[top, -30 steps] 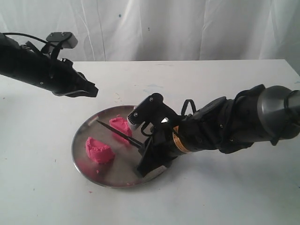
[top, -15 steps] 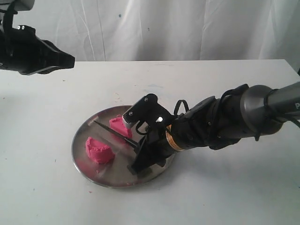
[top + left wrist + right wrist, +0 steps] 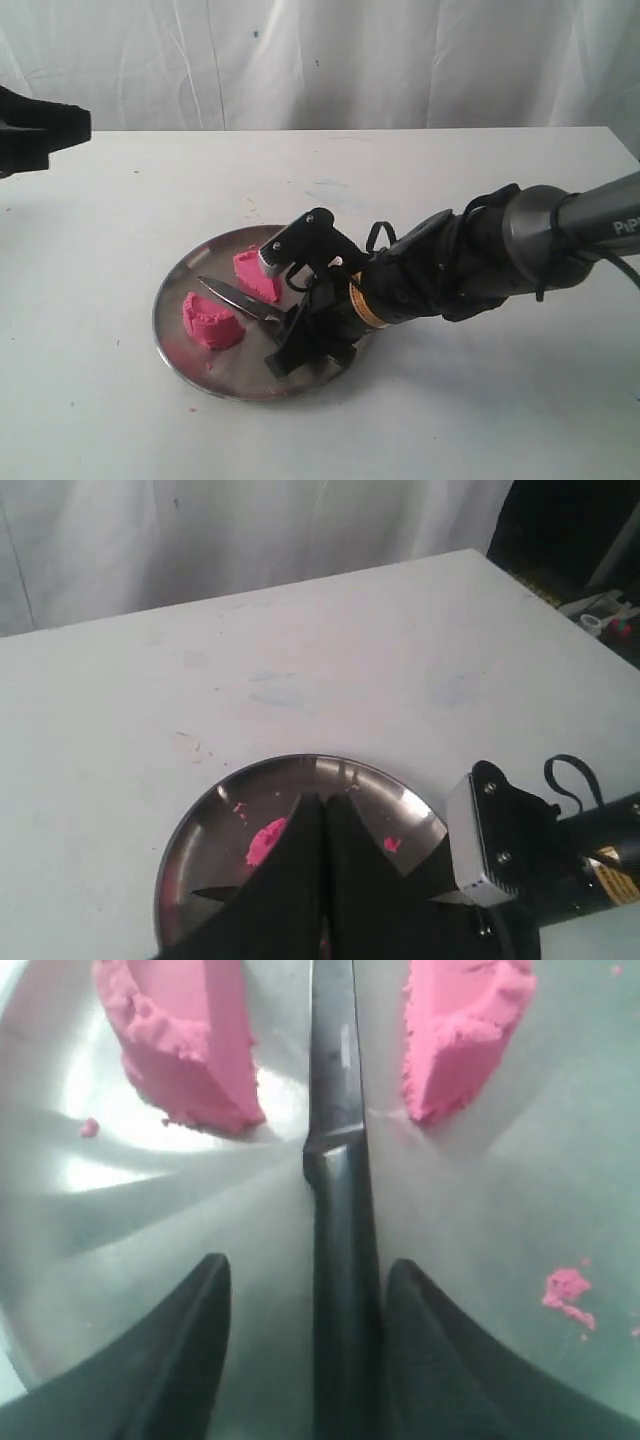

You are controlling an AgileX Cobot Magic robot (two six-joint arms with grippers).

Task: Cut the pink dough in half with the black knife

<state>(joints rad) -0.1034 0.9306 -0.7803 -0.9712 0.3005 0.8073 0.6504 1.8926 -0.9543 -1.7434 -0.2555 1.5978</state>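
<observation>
The pink dough lies as two half-lumps [image 3: 212, 320] [image 3: 255, 272] on the steel plate [image 3: 170, 290]. Between them the black knife [image 3: 240, 298] lies flat on the plate, with its tip toward the plate's left. My right gripper [image 3: 300, 340] is low over the plate's near right. In the right wrist view this right gripper [image 3: 308, 1263] is open and straddles the knife handle [image 3: 345, 1290]; one finger [image 3: 190, 1340] stands clear of it. Both halves [image 3: 185, 1040] [image 3: 460, 1020] flank the blade. My left gripper [image 3: 40, 135] hovers at the far left edge, and its fingers [image 3: 300, 870] are shut on nothing.
Small pink crumbs [image 3: 565, 1290] dot the plate and the table near its front rim. The white table [image 3: 480, 180] runs back to a white curtain [image 3: 350, 60]. The right arm's bulk [image 3: 470, 265] crosses the table's right half.
The knife went from held at a slant to lying flat on the plate, and my right gripper opened around its handle. My left arm drew away to the left edge.
</observation>
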